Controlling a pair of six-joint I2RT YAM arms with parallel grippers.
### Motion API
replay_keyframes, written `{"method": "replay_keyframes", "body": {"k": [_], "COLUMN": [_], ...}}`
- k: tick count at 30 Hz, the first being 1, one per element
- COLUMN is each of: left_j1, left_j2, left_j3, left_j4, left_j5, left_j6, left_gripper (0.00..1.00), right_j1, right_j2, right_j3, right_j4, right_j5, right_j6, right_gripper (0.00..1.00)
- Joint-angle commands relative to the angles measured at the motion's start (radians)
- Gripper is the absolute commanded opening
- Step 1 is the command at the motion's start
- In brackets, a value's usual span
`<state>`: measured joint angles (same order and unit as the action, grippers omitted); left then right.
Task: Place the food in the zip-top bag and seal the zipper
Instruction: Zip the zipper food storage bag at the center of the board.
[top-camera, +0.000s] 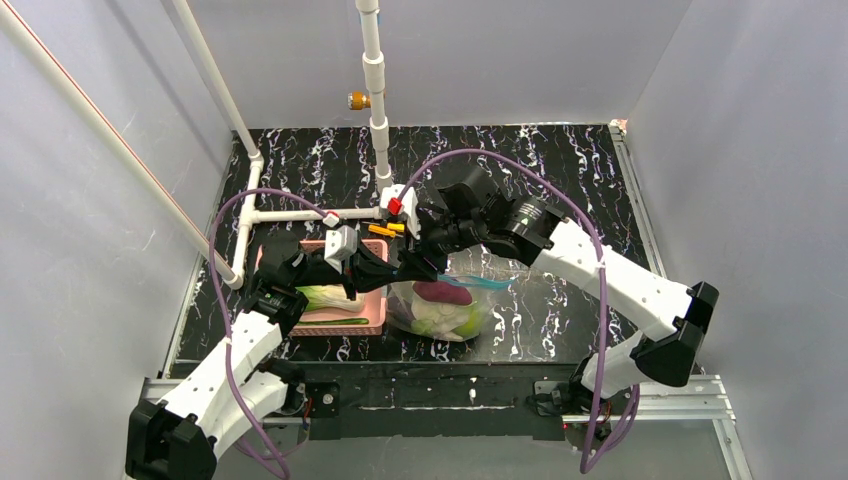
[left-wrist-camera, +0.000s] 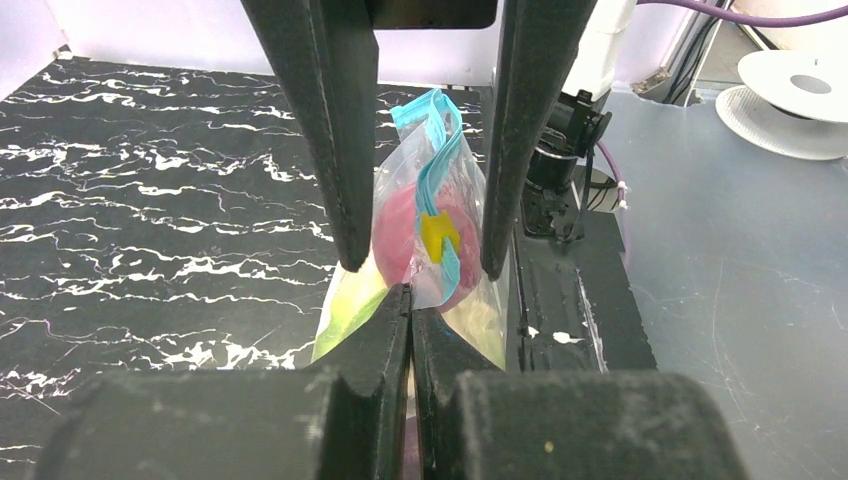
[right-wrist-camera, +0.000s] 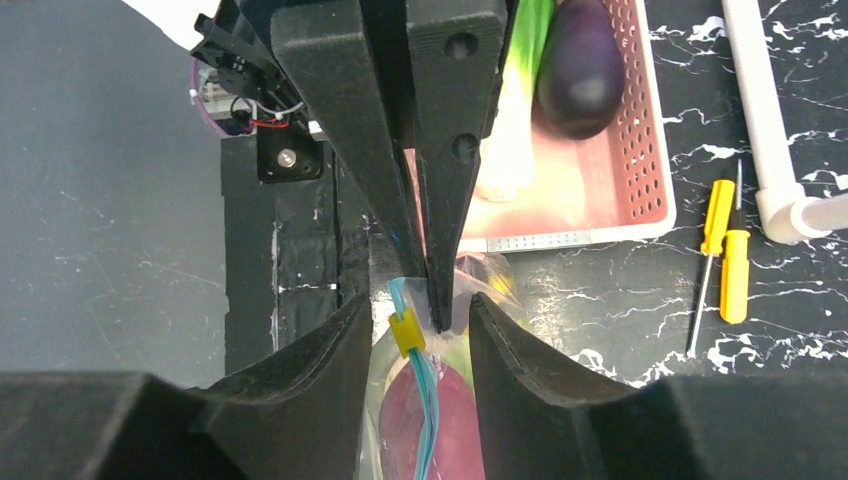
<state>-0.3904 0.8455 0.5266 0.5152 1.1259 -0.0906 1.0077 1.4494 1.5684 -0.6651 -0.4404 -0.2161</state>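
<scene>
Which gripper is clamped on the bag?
The left gripper: jaws shut on the clear plastic zip-top bag; the right gripper stands open astride its teal-blue zipper.

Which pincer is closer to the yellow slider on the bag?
Right. The yellow slider sits between the open fingers of the right pincer; the left pincer is shut on the bag beside it.
</scene>
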Motion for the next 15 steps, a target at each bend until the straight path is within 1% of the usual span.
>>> {"method": "replay_keyframes", "body": {"k": [1, 3, 4, 8, 9, 10, 12, 13, 15], "left_j1": [-0.005, -0.005, -0.005, -0.005, -0.005, -0.005, -0.005, -0.005, -0.005], "left_j2": [-0.004, -0.005, -0.004, -0.009, -0.010, -0.013, -0.018, -0.019, -0.024], "left_j3": [0.045, 0.046, 0.046, 0.046, 0.046, 0.045, 0.043, 0.040, 0.037], "left_j4": [0.029, 0.028, 0.028, 0.017, 0.015, 0.015, 0.014, 0.014, 0.014], "left_j5": [0.006, 0.003, 0.002, -0.009, -0.011, -0.015, -0.031, -0.040, -0.064], "left_j6": [-0.021, -0.025, -0.026, -0.021, -0.019, -0.018, -0.018, -0.017, -0.019], "left_gripper": [0.00, 0.00, 0.00, 0.00, 0.00, 0.00, 0.00, 0.00, 0.00], "right_j1": [0.005, 0.006, 0.005, 0.006, 0.005, 0.005, 0.006, 0.005, 0.005], "right_j2": [0.013, 0.014, 0.012, 0.007, 0.005, 0.002, -0.005, -0.007, -0.019], "right_j3": [0.056, 0.050, 0.045, 0.037, 0.033, 0.026, 0.018, 0.013, -0.004], "right_j4": [-0.018, -0.017, -0.011, -0.006, -0.003, 0.002, 0.008, 0.009, 0.013], "right_j5": [-0.059, -0.061, -0.062, -0.069, -0.068, -0.066, -0.069, -0.068, -0.051], "right_j6": [-0.026, -0.028, -0.028, -0.025, -0.024, -0.021, -0.017, -0.015, -0.009], "right_gripper": [0.44, 0.35, 0.32, 0.28, 0.25, 0.20, 0.06, 0.01, 0.01]}}
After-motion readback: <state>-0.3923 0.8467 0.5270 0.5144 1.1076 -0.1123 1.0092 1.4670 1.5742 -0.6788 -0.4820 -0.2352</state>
